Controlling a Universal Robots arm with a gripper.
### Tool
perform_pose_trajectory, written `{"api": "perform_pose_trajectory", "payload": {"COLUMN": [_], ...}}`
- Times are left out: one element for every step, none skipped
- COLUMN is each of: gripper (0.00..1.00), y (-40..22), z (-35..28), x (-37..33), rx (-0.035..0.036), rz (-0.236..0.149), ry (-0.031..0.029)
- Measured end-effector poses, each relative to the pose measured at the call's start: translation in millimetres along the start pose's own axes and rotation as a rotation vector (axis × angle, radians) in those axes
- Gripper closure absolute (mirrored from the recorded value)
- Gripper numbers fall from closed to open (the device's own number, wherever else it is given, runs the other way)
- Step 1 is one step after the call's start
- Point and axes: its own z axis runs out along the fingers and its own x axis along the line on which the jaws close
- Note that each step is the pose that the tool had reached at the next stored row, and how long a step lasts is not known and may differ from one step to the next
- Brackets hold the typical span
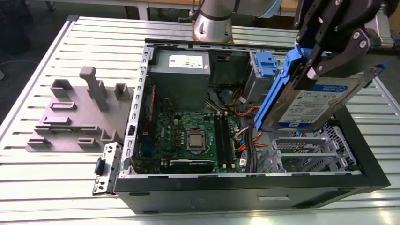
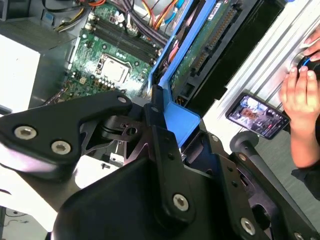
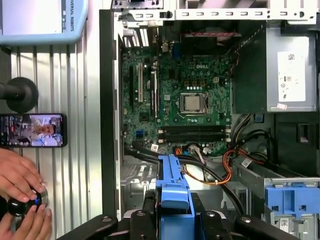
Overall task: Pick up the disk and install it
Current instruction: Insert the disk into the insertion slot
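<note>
The disk (image 1: 319, 101), a silver hard drive with a blue-and-white label in a blue carrier, hangs tilted above the right side of the open computer case (image 1: 250, 190), over the metal drive cage (image 1: 306, 150). My gripper (image 1: 325, 61) is shut on the disk's upper end. In the second wrist view the gripper (image 2: 160, 117) clamps the blue carrier (image 2: 180, 122), with the drive's green underside (image 2: 200, 50) beyond it. In the first wrist view the carrier's edge (image 3: 172, 185) rises between the black fingers (image 3: 145, 210).
Inside the case are the motherboard (image 1: 187, 136), a grey power supply (image 1: 181, 70), cables, and a small blue bracket (image 1: 265, 63). A grey fixture (image 1: 75, 117) sits at the exterior view's left. A person's hands (image 3: 20, 185) and a phone (image 3: 32, 130) rest beside the case.
</note>
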Motion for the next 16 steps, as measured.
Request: {"api": "perform_pose_trajectory", "payload": {"gripper": [0.64, 0.64, 0.64, 0.64, 0.64, 0.64, 0.64, 0.64, 0.64, 0.64, 0.64, 0.64, 0.64, 0.64, 0.64, 0.64], "y": [-2.9, -6.0, -9.0, -11.7, -14.2, -16.3, -18.3, -20.3, -22.5, -24.8, -26.9, -29.4, -31.9, -34.2, -36.2, -38.3], "z": [0.9, 1.8, 2.7, 3.5, 4.2, 4.8, 5.5, 6.2, 6.7, 7.4, 8.2, 9.2, 10.3, 11.5, 12.8, 14.2], "x": [0.2, 0.2, 0.3, 0.5, 0.7, 1.1, 1.6, 2.3, 3.1, 3.8, 4.2, 4.5, 4.7, 5.0, 5.3, 5.5], "rx": [0.0, 0.0, 0.0, 0.0, 0.0, 0.0, 0.0, 0.0, 0.0, 0.0, 0.0, 0.0, 0.0, 0.0, 0.0, 0.0], "rz": [0.0, 0.0, 0.0, 0.0, 0.0, 0.0, 0.0, 0.0, 0.0, 0.0, 0.0, 0.0, 0.0, 0.0, 0.0, 0.0], "ry": [0.0, 0.0, 0.0, 0.0001, 0.0002, 0.0003, 0.0003, 0.0001, 0.0001, 0.0, -0.0001, -0.0001, 0.0001, 0.0001, 0.0, 0.0001]}}
